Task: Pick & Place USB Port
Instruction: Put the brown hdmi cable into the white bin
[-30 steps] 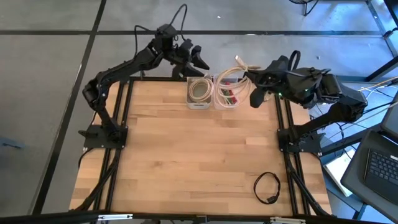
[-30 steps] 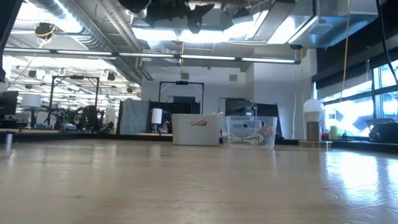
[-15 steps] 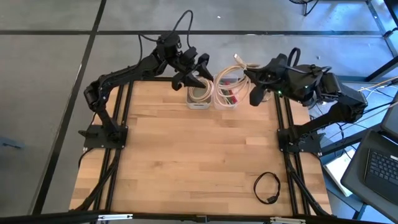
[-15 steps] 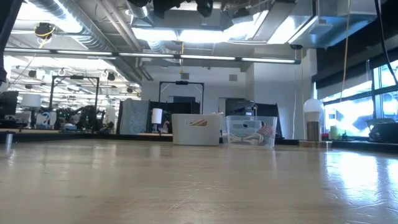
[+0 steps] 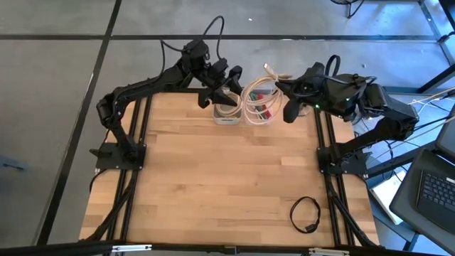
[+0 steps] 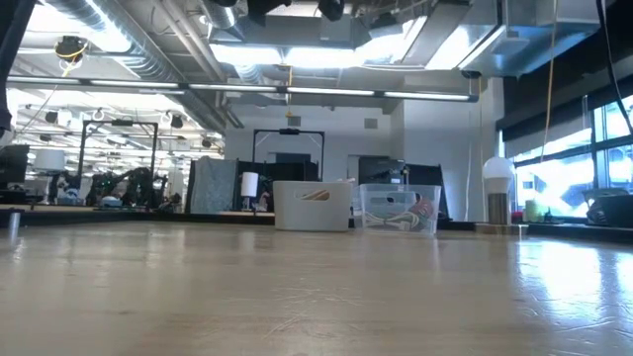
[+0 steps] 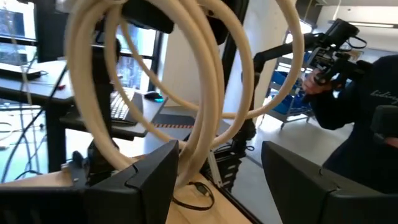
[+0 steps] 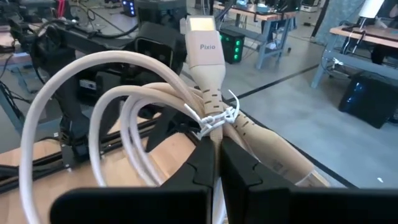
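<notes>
One black cable (image 5: 306,214), coiled, loose on the near right of the table (image 5: 213,178), well apart from everything else and untouched.

Further back, at the far edge, two containers side by side:
- On the left, white bin (image 5: 226,117), with a pale coiled cable inside.
- On the right, just beside it, clear bin (image 5: 257,117), with more pale cable plus something red and green, too small to name.

Above the bins, both arms:
- Right gripper (image 8: 216,140), from the far right, pinched tight on the tied neck of a cream USB cable (image 8: 124,106). Bundle clear of the table, in the air over the clear bin, loops hanging left and plug end up.
- Left gripper (image 7: 217,168), from the far left, over the white bin. Fingers part open, nothing gripped. Cream loops right in front of them in the left wrist view; touching or not, impossible to say.

Roughly halfway, as a judgement: cable picked and lifted, not yet set down anywhere. Left to do: lowering and release, possibly after a handover to the open left gripper. Target bin not clear from here. Dangling loops likely to snag a bin wall on the way down.
</notes>
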`<state>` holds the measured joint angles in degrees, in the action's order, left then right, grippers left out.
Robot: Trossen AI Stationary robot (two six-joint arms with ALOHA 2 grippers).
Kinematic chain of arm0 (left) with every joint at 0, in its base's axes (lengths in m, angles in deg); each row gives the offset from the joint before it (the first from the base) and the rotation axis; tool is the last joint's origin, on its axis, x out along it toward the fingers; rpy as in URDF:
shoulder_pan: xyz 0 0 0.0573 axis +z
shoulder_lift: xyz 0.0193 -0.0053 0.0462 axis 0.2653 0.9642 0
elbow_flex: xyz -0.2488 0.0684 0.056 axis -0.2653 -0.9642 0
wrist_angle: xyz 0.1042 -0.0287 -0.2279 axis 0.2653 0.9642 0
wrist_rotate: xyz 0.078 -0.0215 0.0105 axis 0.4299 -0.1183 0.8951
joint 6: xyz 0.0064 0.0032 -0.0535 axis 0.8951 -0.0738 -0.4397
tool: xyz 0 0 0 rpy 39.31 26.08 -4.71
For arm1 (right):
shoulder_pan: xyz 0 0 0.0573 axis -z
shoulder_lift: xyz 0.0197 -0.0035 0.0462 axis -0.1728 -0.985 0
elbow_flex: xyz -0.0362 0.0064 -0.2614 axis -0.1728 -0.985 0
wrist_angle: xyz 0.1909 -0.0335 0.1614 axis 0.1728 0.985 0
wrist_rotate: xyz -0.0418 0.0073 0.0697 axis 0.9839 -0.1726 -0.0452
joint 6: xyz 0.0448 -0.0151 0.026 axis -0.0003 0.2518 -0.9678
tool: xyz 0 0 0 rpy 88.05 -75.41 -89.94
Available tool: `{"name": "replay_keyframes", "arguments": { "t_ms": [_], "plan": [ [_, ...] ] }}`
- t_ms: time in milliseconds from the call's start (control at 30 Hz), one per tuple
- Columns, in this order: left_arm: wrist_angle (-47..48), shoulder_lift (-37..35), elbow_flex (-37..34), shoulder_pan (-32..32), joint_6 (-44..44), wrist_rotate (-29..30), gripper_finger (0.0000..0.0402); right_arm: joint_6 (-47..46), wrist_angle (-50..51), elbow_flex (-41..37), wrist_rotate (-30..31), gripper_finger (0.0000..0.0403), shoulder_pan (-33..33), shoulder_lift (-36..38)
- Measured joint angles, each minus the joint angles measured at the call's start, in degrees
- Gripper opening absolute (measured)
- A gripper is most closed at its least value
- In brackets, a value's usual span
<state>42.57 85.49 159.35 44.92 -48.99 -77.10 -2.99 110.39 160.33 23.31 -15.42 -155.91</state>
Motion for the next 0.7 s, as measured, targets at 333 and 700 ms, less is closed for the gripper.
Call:
{"name": "replay_keyframes", "arguments": {
  "t_ms": [333,700],
  "plan": [
    [-5.5,0.0,0.0,-3.3,-6.5,-2.4,0.0223,1.4,0.3,0.0,0.0,0.0007,0.6,-1.6],
    [-11.7,0.0,0.1,-6.7,-11.0,-1.7,0.0223,1.3,-0.1,0.0,0.0,0.0007,0.6,-2.0]
  ]
}}
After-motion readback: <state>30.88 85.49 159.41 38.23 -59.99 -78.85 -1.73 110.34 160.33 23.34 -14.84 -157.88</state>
